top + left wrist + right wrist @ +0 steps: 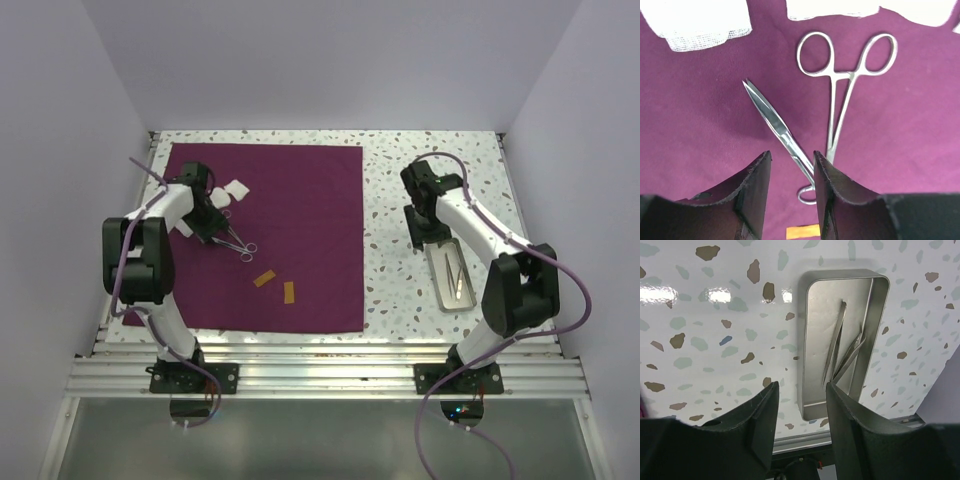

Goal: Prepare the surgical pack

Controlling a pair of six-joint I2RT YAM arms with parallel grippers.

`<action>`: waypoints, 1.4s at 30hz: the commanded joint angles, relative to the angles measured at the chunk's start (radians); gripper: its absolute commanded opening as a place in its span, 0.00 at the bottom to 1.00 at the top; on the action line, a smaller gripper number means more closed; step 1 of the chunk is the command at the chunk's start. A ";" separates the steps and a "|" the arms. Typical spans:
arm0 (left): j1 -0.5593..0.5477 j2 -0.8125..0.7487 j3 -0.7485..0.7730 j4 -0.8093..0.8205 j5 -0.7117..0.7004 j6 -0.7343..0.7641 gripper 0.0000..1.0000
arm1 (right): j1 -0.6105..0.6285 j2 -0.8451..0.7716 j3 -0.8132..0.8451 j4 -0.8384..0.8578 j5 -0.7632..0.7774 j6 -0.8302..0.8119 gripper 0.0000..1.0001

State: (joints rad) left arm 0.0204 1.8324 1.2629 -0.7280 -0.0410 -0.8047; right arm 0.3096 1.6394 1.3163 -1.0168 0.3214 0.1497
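Left jaws straddle scissors (773, 118) on cloth (900, 130); right jaws gape beside tray (803, 340) end.

Plum cloth (310, 230) matt, woven; scissors (771, 112) polished metal; gauze (705, 22) open-weave; tray (815, 340) brushed metal; tabletop (715, 340) glossy.

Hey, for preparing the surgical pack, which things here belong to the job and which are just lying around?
Belongs to the job: purple cloth, scissors, ring-handled clamp, gauze squares, likely the metal tray and its tweezers.
Lying about, purpose unclear: two orange strips on the cloth.
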 commanded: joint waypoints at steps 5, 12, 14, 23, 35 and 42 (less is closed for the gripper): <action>0.009 0.076 0.041 -0.025 -0.042 -0.047 0.43 | -0.003 -0.046 0.029 0.003 -0.045 -0.010 0.45; 0.010 0.162 0.095 -0.080 -0.083 -0.048 0.42 | 0.026 -0.023 0.055 0.007 -0.119 0.016 0.45; 0.010 0.172 0.101 -0.071 -0.083 -0.037 0.28 | 0.037 -0.012 0.076 0.009 -0.128 0.017 0.44; 0.009 0.174 0.101 -0.074 -0.079 -0.004 0.05 | 0.118 0.036 0.164 0.007 -0.140 0.033 0.44; 0.007 -0.140 -0.005 -0.019 0.032 0.027 0.00 | 0.255 0.112 0.222 0.233 -0.534 0.111 0.55; -0.002 -0.248 -0.112 0.010 0.085 0.041 0.00 | 0.315 0.281 0.216 0.675 -0.915 0.315 0.62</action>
State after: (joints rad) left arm 0.0238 1.6260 1.1938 -0.7582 -0.0051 -0.7891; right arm 0.5919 1.8519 1.5089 -0.6304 -0.3538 0.3378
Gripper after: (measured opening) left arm 0.138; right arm 0.598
